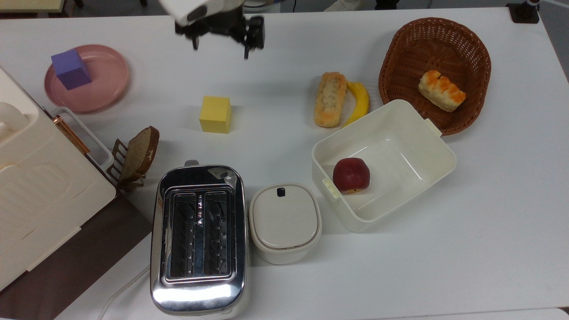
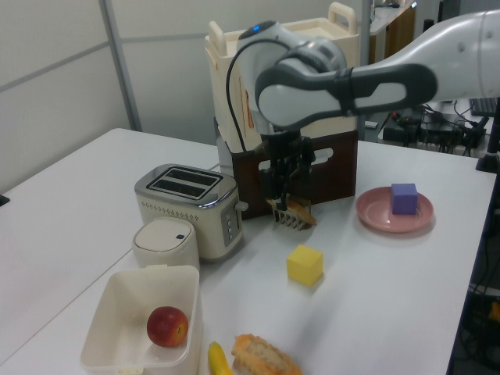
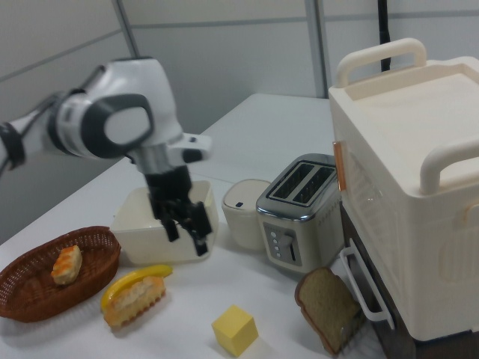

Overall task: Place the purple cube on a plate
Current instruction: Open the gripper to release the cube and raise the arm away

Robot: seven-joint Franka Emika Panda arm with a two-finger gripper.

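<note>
With the purple cube point(image 1: 70, 69) resting on the plate point(image 1: 106, 84), my pincer point(image 1: 221, 42) hung spread and empty, well apart.

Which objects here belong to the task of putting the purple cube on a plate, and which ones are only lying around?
Belong to the task:
purple cube, now sitting on the plate
plate
gripper, open and holding nothing

Just lying about:
yellow cube
toaster
wicker basket
banana
apple
</note>
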